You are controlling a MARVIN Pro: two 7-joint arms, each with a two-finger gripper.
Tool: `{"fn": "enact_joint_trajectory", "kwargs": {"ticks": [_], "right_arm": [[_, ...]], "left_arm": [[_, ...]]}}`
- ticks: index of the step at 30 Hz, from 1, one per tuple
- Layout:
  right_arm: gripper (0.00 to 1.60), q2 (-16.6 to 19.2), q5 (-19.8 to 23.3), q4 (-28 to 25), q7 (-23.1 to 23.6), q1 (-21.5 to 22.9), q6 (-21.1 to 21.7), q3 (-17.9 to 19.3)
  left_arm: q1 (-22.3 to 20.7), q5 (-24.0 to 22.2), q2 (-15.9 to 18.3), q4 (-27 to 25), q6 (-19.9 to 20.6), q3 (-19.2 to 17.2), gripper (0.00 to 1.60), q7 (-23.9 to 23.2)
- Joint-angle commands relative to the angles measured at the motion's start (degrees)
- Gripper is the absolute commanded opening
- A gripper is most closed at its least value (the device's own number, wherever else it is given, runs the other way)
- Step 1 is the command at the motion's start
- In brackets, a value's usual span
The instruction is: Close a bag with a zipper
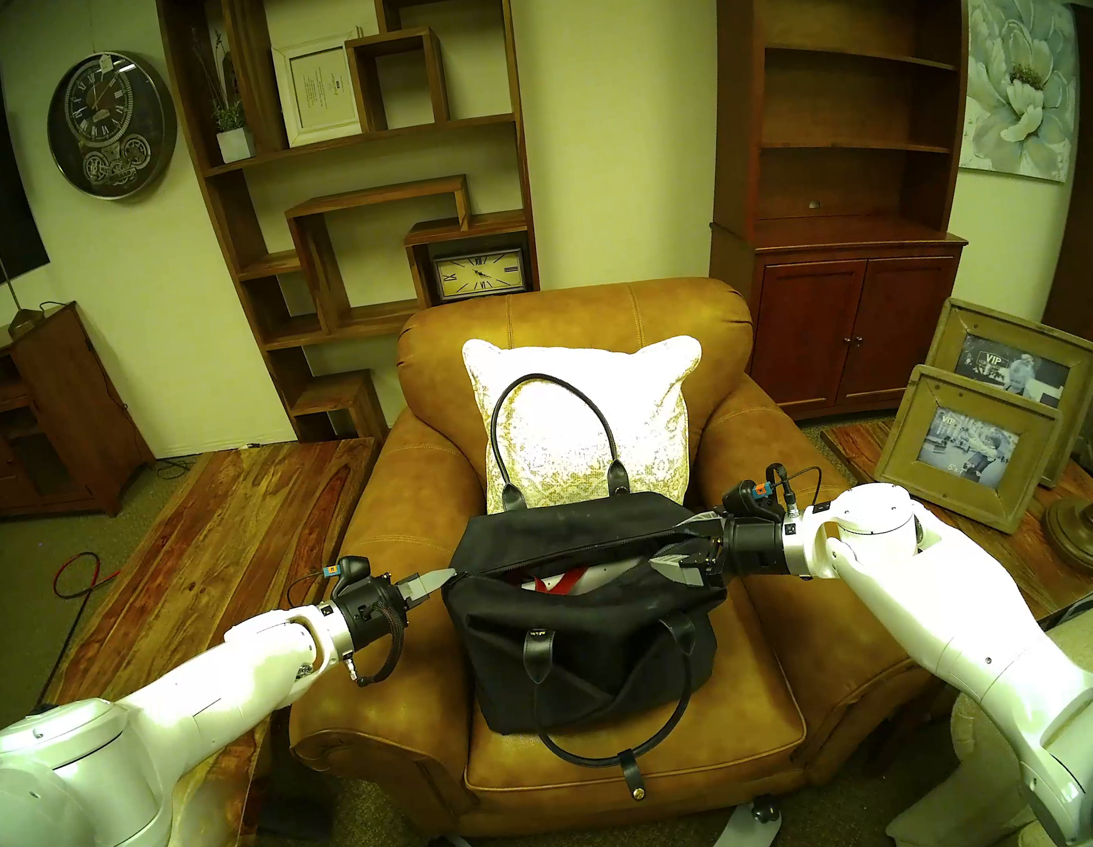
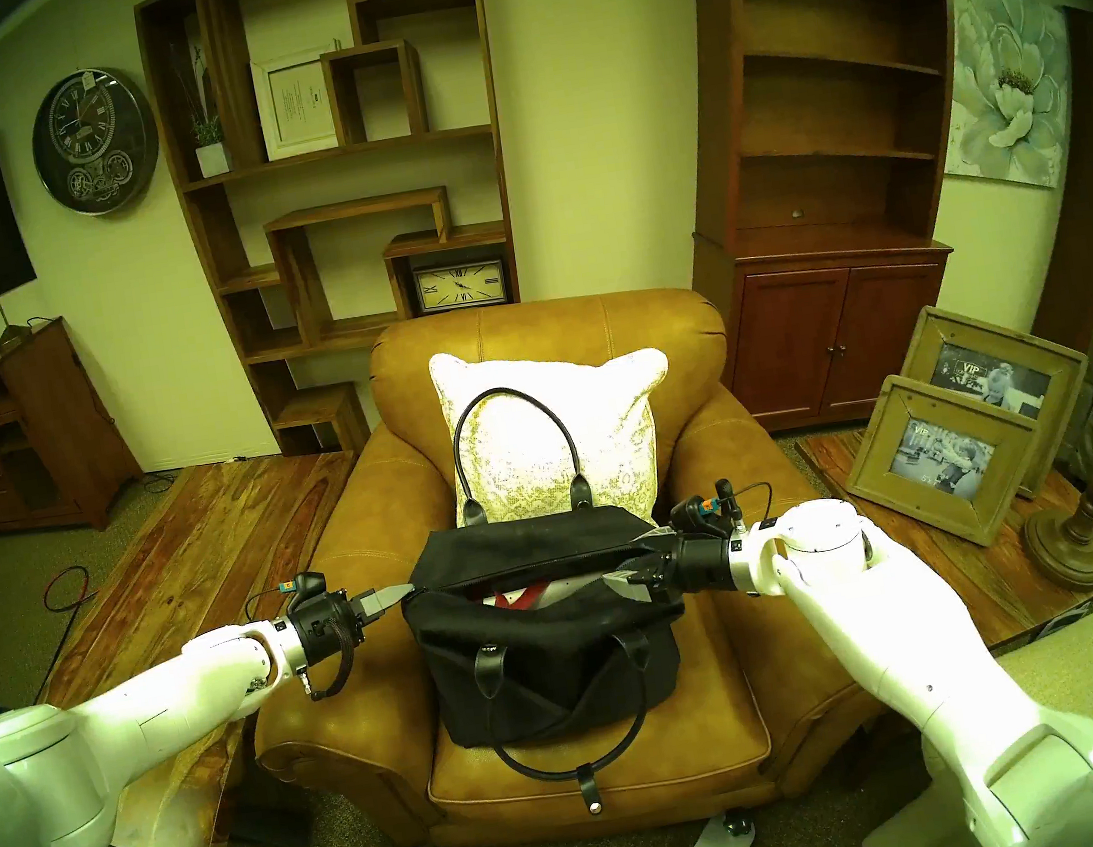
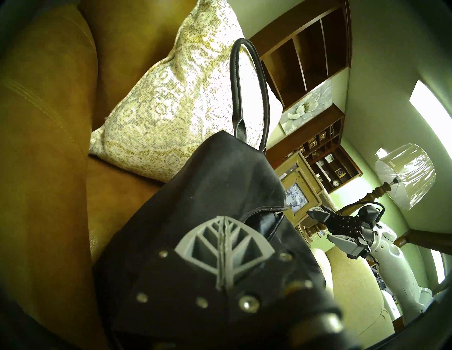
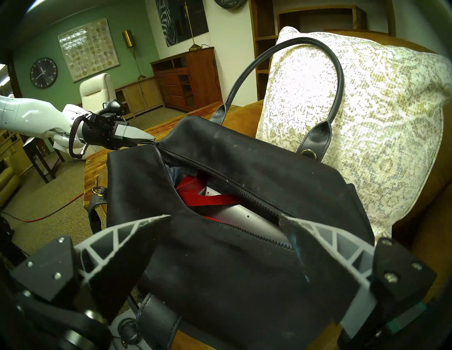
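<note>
We see the bag (image 1: 579, 625) on the armchair (image 1: 397, 524) seat, its near handle (image 1: 609, 718) hanging over the front. Its zipper (image 1: 562, 553) gapes, with something red (image 4: 195, 193) inside. Our left gripper (image 1: 445, 575), fingers pressed together, pinches the bag's left end at the zipper. Our right gripper (image 1: 676, 544) is spread wide around the right end, gripping nothing. Behind, the far handle (image 1: 552, 432) stands against a pillow (image 1: 589, 420).
</note>
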Motion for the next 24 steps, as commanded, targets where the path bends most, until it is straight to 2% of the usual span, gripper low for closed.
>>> {"fn": "enact_joint_trajectory", "kwargs": {"ticks": [1,3,4,5,6,7,9,10,14,20,24], "right_arm": [[1.6,-0.7,0.0,0.1,1.1,1.4,0.8,-0.9],[1.6,-0.7,-0.2,0.0,0.8,1.5,1.2,-1.1],[1.6,-0.7,-0.2,-0.1,0.7,1.5,1.3,-1.1],[1.6,-0.7,-0.2,-0.1,0.7,1.5,1.3,-1.1],[1.6,-0.8,-0.2,-0.2,0.6,1.4,1.5,-1.1],[1.6,-0.8,-0.3,-0.3,0.3,1.3,1.7,-1.0],[1.6,-0.8,-0.3,-0.4,0.2,1.3,1.7,-1.0],[1.6,-0.8,-0.3,-0.5,0.2,1.3,1.8,-1.0],[1.6,-0.7,-0.5,-0.6,0.3,1.3,1.8,-1.1],[1.6,-0.8,-0.6,-0.6,0.3,1.3,1.8,-1.0],[1.6,-0.8,-0.7,-0.6,0.4,1.3,1.8,-0.9]], "left_arm": [[-0.4,-0.2,0.5,-0.5,0.1,-0.3,0.0,0.1],[-0.2,-0.4,0.8,-0.7,0.4,-0.4,0.0,0.3],[-0.1,-0.5,1.0,-0.8,0.5,-0.4,0.1,0.4],[-0.1,-0.5,1.0,-0.8,0.5,-0.4,0.1,0.4],[0.0,-0.5,1.2,-1.0,0.5,-0.4,0.37,0.4],[0.3,-0.6,1.6,-1.5,0.9,-0.2,0.75,0.5],[0.5,-0.7,1.7,-1.5,1.0,-0.2,0.78,0.5],[0.6,-0.8,1.7,-1.6,1.2,-0.3,0.99,0.4],[0.9,-1.0,1.7,-1.7,1.7,-0.3,1.09,0.2],[1.0,-1.6,1.5,-1.7,2.3,-0.6,1.07,0.4],[0.8,-2.9,0.1,0.8,4.9,-0.9,1.06,-1.1]]}}
